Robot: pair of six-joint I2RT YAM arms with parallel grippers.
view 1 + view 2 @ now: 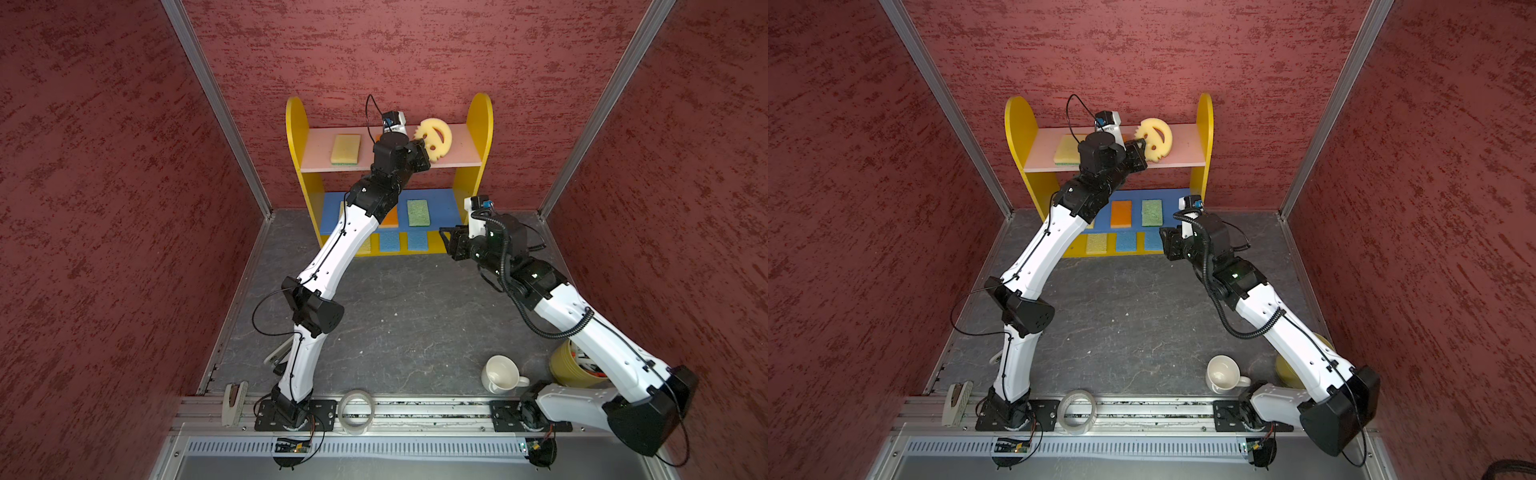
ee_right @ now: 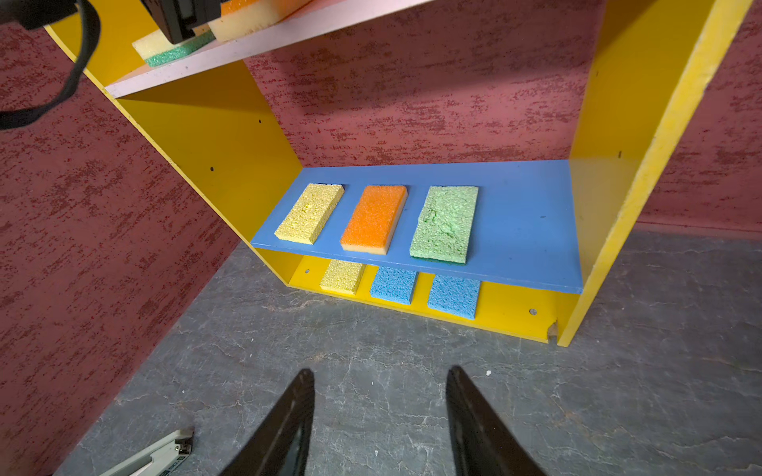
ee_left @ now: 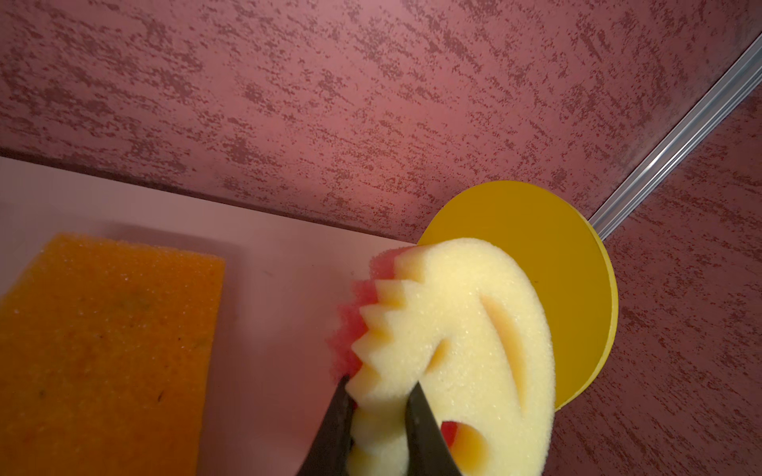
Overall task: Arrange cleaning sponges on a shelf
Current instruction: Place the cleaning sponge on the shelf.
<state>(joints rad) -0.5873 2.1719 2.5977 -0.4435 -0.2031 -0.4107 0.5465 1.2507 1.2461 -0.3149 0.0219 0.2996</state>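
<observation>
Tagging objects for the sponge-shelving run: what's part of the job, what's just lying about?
Job: shelf, smiley sponge in the left gripper, top yellow sponge, top orange sponge, middle yellow sponge, middle orange sponge, middle green sponge, base yellow sponge, base blue sponge, second base blue sponge.
Lying about: white mug, tape ring, yellow tub.

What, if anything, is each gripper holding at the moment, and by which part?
The left gripper is shut on the smiley sponge, pinching it at its jagged edge. The right gripper is open and holds nothing.
</observation>
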